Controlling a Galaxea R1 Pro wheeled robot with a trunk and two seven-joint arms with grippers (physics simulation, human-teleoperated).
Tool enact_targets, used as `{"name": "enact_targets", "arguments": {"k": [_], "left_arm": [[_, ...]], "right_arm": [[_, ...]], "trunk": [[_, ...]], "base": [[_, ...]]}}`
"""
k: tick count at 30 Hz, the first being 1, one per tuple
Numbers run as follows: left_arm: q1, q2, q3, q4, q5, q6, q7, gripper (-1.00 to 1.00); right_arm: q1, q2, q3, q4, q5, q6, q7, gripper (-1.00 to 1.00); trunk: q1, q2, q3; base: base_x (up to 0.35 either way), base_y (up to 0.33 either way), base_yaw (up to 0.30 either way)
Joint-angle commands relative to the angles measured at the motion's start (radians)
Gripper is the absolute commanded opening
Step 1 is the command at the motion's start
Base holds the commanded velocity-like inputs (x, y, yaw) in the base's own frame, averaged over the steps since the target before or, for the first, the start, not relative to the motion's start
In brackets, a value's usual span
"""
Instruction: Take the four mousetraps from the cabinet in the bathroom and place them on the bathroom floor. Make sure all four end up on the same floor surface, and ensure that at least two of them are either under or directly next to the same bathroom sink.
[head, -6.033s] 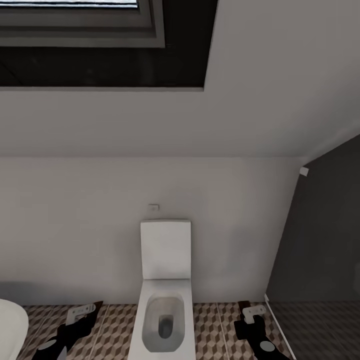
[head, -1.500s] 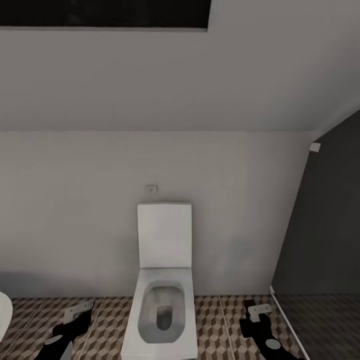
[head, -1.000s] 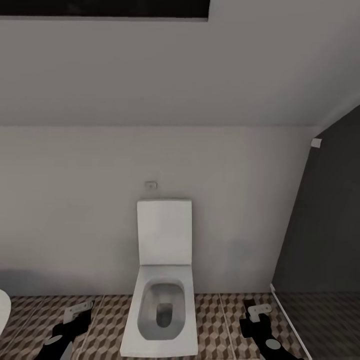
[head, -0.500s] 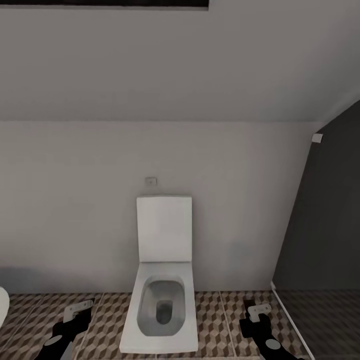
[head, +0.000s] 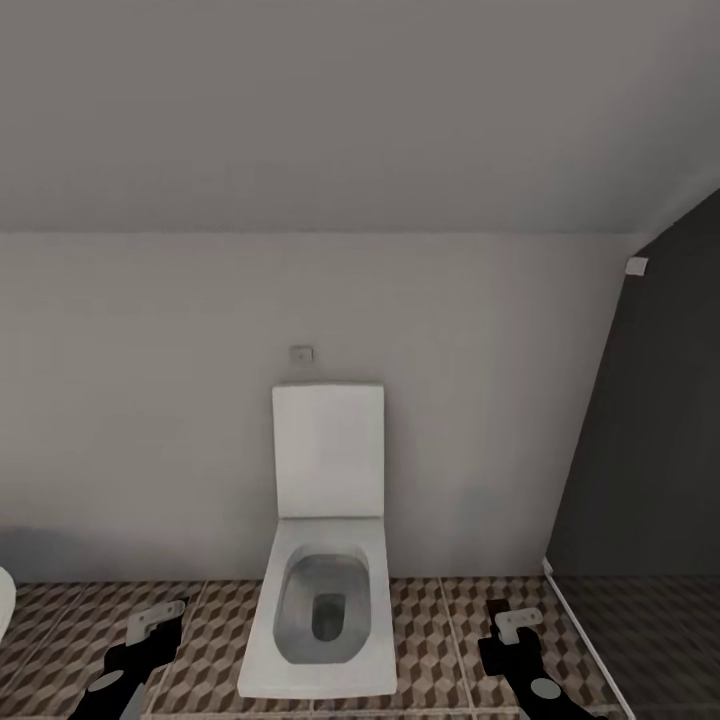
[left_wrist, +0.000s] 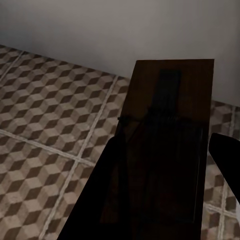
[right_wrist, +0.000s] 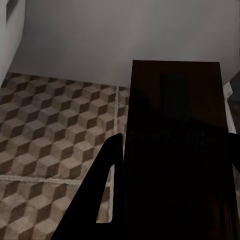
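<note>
In the left wrist view a dark brown mousetrap (left_wrist: 170, 115) with a metal spring lies between the fingers of my left gripper (left_wrist: 167, 170), which is shut on it above the cube-patterned bathroom floor (left_wrist: 50, 115). My right gripper (right_wrist: 172, 180) is likewise shut on a second brown mousetrap (right_wrist: 175, 125) over the same tiles (right_wrist: 55, 130). The head view has both grippers low in the picture, left (head: 150, 630) and right (head: 515, 628), on either side of a white toilet (head: 325, 560). The cabinet is out of view, and only the edge of the bathroom sink shows at the far left.
The toilet stands against a pale grey wall (head: 150, 420) straight ahead. A dark grey partition (head: 650, 450) with a white floor strip (head: 575, 625) closes the right side. A rounded white edge (head: 4, 610) shows at the far left. Tiled floor (head: 440, 640) lies open beside the toilet.
The whole head view has shifted: the dark window band has slid out at the top and the toilet sits higher. Both grippers keep their places and their hold.
</note>
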Motion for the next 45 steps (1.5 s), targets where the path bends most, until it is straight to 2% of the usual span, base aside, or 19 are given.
{"name": "enact_targets", "arguments": {"k": [1, 15, 45], "left_arm": [[-0.001, -0.001, 0.000, 0.000, 0.003, 0.000, 0.002, -1.00], [-0.001, -0.001, 0.000, 0.000, 0.003, 0.000, 0.003, -1.00], [-0.001, -0.005, 0.000, -0.002, 0.003, -0.005, 0.006, -1.00]], "right_arm": [[-0.001, -0.001, 0.008, 0.000, -0.011, -0.003, -0.002, -1.00], [-0.001, 0.001, 0.011, 0.001, -0.010, -0.004, -0.002, -1.00], [-0.001, 0.001, 0.011, 0.001, -0.012, -0.004, -0.002, -1.00]], "trunk": [[0.004, -0.008, -0.004], [0.058, -0.106, -0.048], [0.173, -0.316, -0.142]], "base": [[0.000, 0.000, 0.000], [0.000, 0.000, 0.073], [0.015, 0.000, 0.002]]}}
